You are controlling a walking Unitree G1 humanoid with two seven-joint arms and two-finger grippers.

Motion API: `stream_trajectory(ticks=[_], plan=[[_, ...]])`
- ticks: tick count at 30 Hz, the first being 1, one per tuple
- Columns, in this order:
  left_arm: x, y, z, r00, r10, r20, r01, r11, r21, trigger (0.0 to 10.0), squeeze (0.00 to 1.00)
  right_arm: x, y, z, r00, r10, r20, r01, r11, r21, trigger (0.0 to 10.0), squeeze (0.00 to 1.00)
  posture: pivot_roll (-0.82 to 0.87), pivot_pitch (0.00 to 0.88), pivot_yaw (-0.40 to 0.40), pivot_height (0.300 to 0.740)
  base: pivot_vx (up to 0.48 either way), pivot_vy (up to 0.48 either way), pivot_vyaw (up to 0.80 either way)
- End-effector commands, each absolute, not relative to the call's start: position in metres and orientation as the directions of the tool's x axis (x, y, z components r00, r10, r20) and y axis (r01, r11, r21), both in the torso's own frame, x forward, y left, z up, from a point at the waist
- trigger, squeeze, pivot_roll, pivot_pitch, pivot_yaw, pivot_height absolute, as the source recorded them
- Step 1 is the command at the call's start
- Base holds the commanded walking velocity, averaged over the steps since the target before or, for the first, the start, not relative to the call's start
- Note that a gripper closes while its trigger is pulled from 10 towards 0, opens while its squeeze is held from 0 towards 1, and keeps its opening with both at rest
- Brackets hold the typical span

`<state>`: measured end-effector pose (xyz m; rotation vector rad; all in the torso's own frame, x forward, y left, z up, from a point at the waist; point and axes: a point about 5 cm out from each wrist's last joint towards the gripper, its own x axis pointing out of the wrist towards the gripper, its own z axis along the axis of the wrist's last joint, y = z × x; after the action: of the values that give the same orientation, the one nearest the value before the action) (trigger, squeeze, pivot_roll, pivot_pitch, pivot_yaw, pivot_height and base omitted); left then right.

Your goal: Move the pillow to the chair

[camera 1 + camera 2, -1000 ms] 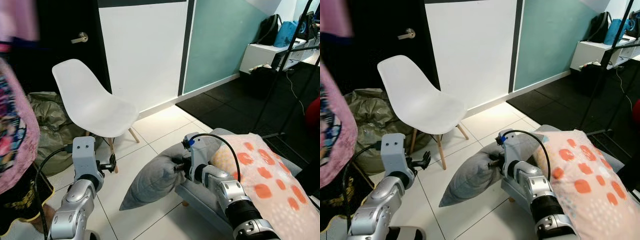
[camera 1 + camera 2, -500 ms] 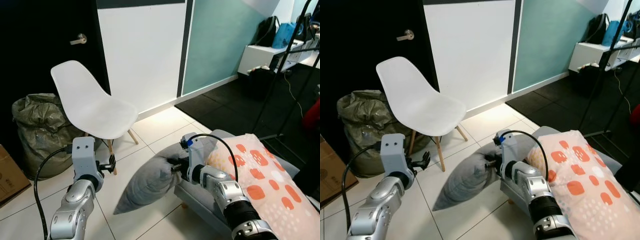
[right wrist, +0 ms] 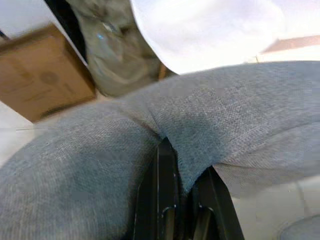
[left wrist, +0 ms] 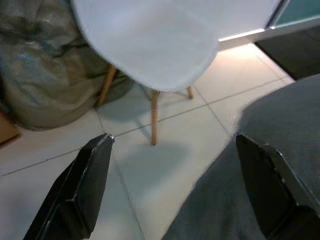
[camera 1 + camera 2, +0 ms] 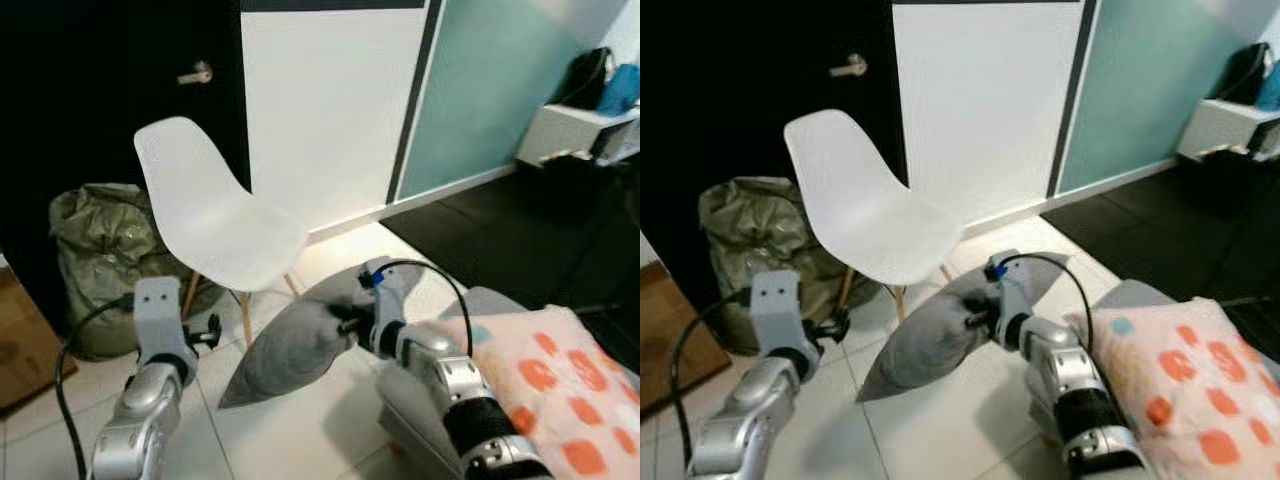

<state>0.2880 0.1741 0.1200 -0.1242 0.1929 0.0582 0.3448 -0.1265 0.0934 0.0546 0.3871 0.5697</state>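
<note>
I have the grey pillow [image 5: 300,340] pinched in the right gripper [image 5: 350,320], whose two black fingers [image 3: 165,200] are closed tight on a fold of its fabric, which puckers into a crease where they bite. It is a soft, plain grey cushion with a fine woven texture, no pattern, sagging into a long slack shape with one pointed corner hanging down toward the tiled floor [image 5: 300,440]. It hangs in the air just in front of the white chair [image 5: 225,235], lower than the seat and a little to the chair's right side, and I cannot tell whether its low corner touches the tiles. The left gripper [image 4: 175,185] is raised beside it with its fingers spread wide apart, holding nothing; through its camera I see the chair seat, its wooden legs and the edge of the pillow between the fingers. I count one grey pillow, one white chair with a moulded shell, and a second cushion [image 5: 560,390] of a different kind, pale pink with orange spots, lying near my right arm on a grey seat [image 5: 480,310]. Behind the chair sits one crumpled olive-green bag [image 5: 100,240], against a black door [image 5: 100,80] with one metal handle [image 5: 195,73], and one brown cardboard box [image 5: 25,340] stands at the left edge.
</note>
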Motion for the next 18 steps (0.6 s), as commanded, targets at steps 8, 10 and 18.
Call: stream_trajectory(ticks=[8, 10, 18], plan=[[0.2851, 0.1729, 0.1171, 0.977, 0.032, -0.209, -0.057, 0.992, -0.115, 10.0, 0.00, 0.3559, -0.1227, 0.1143, 0.811, 0.525, -0.258, -0.512, 0.850, 0.119, 10.0, 0.00, -0.15, 0.000, -0.046, 0.740, 0.478, 0.000, 0.00], [0.2851, 0.1730, 0.1175, 0.978, 0.030, -0.208, -0.055, 0.992, -0.115, 10.0, 0.00, 0.3558, -0.1218, 0.1145, 0.811, 0.526, -0.256, -0.513, 0.850, 0.122, 10.0, 0.00, -0.15, 0.000, -0.043, 0.740, 0.480, 0.000, 0.00], [0.2878, 0.1700, 0.1178, 0.978, 0.006, -0.210, -0.029, 0.993, -0.111, 10.0, 0.00, 0.3567, -0.1215, 0.1137, 0.824, 0.508, -0.251, -0.490, 0.861, 0.132, 10.0, 0.00, -0.14, 0.000, -0.024, 0.740, 0.480, 0.000, 0.00]])
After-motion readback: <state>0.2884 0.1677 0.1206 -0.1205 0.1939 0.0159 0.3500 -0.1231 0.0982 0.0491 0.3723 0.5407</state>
